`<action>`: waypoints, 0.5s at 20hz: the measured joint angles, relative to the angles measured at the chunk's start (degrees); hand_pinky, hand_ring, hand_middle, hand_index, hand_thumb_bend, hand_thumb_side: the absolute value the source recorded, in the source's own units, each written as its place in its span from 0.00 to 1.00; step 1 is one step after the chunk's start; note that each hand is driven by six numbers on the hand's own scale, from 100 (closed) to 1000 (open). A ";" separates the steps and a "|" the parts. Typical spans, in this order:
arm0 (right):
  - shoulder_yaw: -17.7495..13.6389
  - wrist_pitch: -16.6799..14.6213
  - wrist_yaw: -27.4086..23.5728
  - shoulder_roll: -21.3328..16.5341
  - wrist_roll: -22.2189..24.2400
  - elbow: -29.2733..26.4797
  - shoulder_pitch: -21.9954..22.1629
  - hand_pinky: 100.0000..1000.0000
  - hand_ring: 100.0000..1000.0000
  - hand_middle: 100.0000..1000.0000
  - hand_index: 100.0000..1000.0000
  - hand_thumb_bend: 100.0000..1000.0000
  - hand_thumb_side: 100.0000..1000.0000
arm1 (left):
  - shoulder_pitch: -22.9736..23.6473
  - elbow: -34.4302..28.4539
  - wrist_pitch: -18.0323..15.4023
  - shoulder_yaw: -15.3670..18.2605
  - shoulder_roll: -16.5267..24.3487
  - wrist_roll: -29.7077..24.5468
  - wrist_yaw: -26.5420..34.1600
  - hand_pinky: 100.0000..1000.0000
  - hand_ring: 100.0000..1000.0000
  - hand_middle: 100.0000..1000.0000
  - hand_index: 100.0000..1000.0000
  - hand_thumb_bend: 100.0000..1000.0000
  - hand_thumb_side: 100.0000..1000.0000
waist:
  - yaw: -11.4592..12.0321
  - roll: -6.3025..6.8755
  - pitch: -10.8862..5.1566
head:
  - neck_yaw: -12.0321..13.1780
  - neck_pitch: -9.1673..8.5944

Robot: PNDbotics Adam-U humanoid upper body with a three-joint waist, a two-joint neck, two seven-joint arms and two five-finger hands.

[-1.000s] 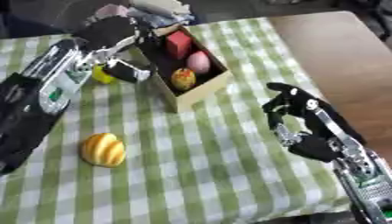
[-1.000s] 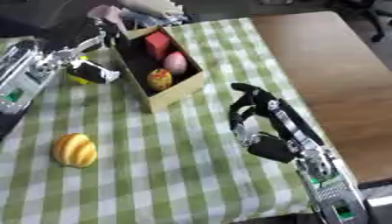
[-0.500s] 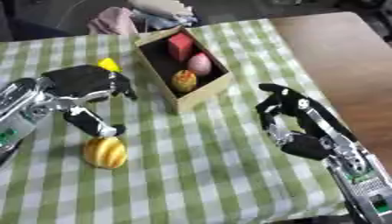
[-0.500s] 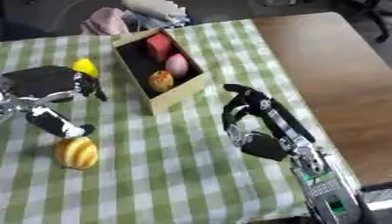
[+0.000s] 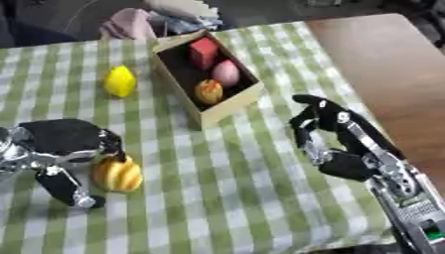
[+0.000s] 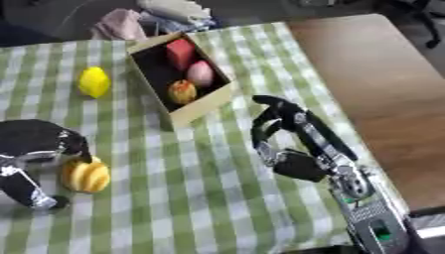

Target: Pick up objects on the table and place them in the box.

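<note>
Your box (image 5: 228, 101) sits at the far middle of the checked bench (image 5: 226, 183), holding a red block (image 5: 205, 50), a pink egg-shaped piece (image 5: 226, 73) and an orange fruit (image 5: 208, 91); no writing is legible anywhere. Your left hand (image 5: 65, 144), up beside the box a second ago, has come down at near left, fingers curled against the ribbed bread roll (image 5: 118, 173). The yellow lemon (image 5: 120, 81) lies left of the box, and your right hand (image 5: 334, 139) hovers released at right.
</note>
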 measured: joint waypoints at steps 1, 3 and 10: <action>0.06 0.00 0.00 0.00 0.03 0.00 0.00 0.54 0.70 0.53 0.90 0.00 0.35 | -0.04 -0.66 0.34 0.41 -0.03 -0.78 -0.66 0.61 0.49 0.52 0.65 0.40 0.05 | 0.00 0.00 0.00 | 0.01 0.00; 0.09 -0.01 0.01 0.00 0.06 0.00 0.00 0.54 0.70 0.53 0.90 0.00 0.35 | -0.30 -1.97 1.02 1.22 -0.16 -1.79 -2.19 0.56 0.43 0.46 0.59 0.36 0.05 | 0.00 0.00 0.00 | 0.02 0.00; 0.09 -0.01 0.04 0.01 0.07 0.02 0.00 0.54 0.70 0.53 0.90 0.00 0.34 | -1.32 -4.53 3.25 2.60 -1.41 1.17 -4.60 0.53 0.40 0.42 0.55 0.34 0.07 | -0.05 0.00 0.00 | -0.01 0.01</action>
